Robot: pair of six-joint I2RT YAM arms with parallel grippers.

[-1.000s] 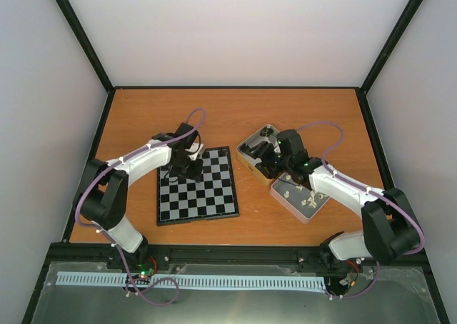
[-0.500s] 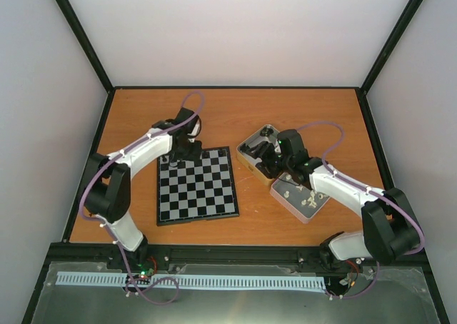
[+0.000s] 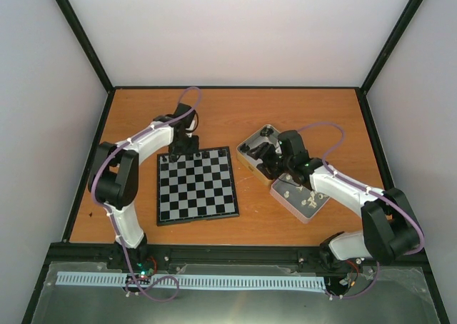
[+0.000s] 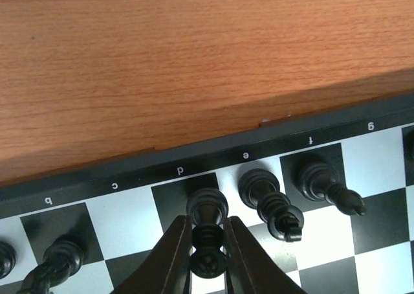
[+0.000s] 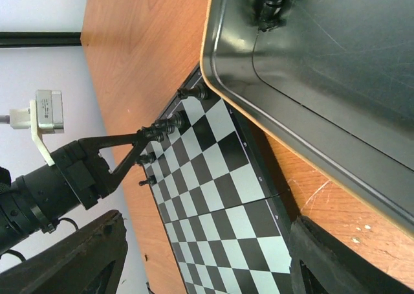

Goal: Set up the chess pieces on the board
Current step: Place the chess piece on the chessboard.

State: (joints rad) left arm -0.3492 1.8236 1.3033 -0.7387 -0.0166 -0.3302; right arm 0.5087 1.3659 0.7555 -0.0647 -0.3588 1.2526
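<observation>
Your count: one board (image 3: pixel 214 195), two tins (image 3: pixel 321 204).
You can make out at least five black pieces (image 4: pixel 268 200) along its far row.

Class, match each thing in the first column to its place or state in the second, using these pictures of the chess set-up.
Column one: A left tool; B right tool; C cream pieces; D black piece by letter f.
Column two: 1 open; 2 in the near tin; 3 on a dark square of the board; 4 shut on the black piece at letter d.
Pairs: A-4, B-1, C-2, D-3.
</observation>
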